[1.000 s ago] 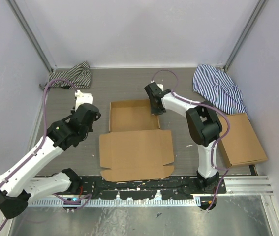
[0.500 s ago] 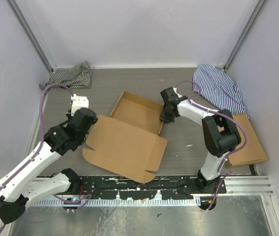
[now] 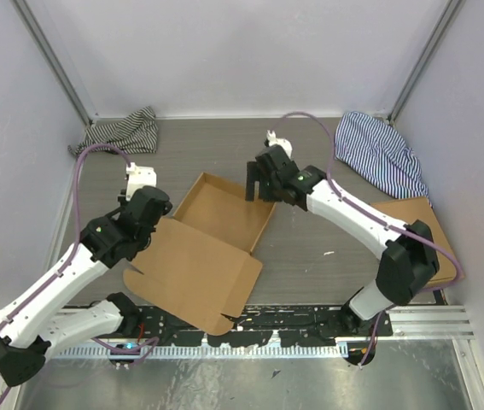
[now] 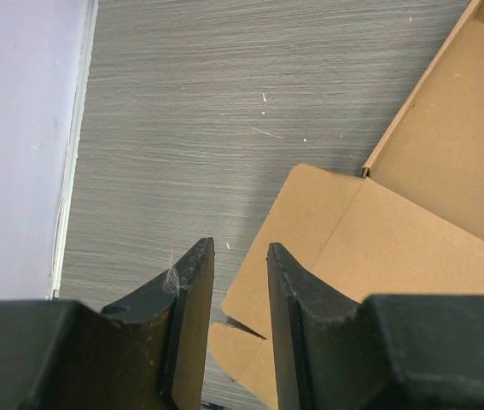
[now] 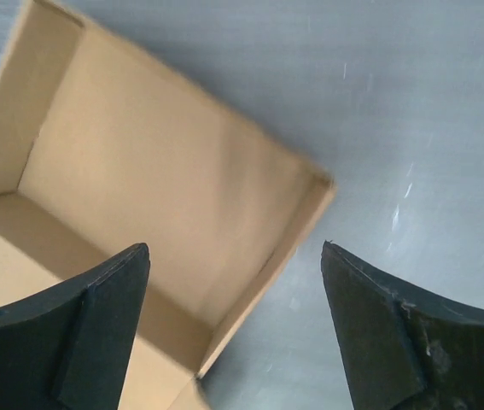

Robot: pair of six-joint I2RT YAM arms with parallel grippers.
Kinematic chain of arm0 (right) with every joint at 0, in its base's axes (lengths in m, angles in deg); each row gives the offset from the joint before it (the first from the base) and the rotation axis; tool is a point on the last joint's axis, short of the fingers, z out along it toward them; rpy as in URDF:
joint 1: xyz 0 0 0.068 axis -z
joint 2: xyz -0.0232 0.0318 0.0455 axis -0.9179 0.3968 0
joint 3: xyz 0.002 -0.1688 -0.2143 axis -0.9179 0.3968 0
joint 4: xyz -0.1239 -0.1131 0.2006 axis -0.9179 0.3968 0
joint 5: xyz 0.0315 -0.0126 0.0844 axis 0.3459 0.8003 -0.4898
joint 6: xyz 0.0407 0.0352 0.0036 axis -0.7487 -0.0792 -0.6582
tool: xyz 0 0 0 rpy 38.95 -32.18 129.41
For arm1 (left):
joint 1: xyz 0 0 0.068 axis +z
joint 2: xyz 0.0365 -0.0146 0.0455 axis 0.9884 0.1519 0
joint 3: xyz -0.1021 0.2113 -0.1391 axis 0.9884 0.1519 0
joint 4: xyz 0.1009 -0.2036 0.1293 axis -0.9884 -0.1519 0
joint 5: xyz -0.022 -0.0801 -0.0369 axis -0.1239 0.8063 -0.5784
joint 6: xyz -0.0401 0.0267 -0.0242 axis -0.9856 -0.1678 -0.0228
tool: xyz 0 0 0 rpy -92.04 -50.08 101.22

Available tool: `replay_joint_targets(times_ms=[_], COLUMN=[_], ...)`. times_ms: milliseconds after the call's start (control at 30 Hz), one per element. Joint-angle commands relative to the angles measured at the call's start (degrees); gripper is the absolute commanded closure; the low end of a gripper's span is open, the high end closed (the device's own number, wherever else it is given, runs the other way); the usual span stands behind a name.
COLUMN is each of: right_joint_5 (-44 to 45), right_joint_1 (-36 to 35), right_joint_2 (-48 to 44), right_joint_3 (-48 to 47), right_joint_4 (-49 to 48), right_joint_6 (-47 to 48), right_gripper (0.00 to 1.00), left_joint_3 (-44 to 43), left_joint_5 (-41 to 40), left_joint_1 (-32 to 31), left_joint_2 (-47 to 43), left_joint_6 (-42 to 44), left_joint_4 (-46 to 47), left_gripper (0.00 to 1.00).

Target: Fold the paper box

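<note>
brown paper box [image 3: 195,265], flap corner hidden behind left gripper [image 4: 237,248], narrowly parted, right gripper [image 5: 233,248] spread wide above it, blurred

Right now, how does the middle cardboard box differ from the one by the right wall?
The paper box lies open, tray walls raised, lid spread out; the other box is folded shut. The paper box sits skewed in the middle; the other box lies far right. Both are plain brown cardboard.

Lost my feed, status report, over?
Right gripper open above box tray. Left gripper narrow gap well above lid flap, gripping nothing. Box tray formed, lid flat open. Cloths, spare box apart.
</note>
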Motion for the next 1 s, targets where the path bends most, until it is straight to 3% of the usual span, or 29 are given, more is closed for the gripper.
replay_joint_targets(times_ms=[0,100,300,667,967], right_joint_5=[2.51,-3.93,-11.91,-17.13,-13.02], right_joint_1=[1.35,1.63,1.75,1.75,1.72], right_joint_2=[6.32,18.93,31.22,38.50,43.17], right_joint_3=[-11.16,-23.44,-35.55,-38.61,-38.30], right_joint_4=[-8.39,-3.78,-2.35,-1.82,-3.63], right_joint_6=[31.61,40.31,43.75,45.21,40.00], right_gripper=[0.15,0.17,0.21,0.22,0.36], left_joint_3=[0.70,0.83,1.67,2.63,2.79], left_joint_5=[-0.69,-0.79,-2.33,-2.44,-1.74], left_joint_1=[0.15,0.10,0.09,0.14,0.12], left_joint_2=[-1.51,-1.72,-2.63,-3.64,-3.55], left_joint_6=[-0.45,-0.29,0.17,0.60,0.69], left_joint_4=[1.07,1.05,0.16,0.49,0.39], left_gripper=[0.62,0.61,0.61,0.61,0.61])
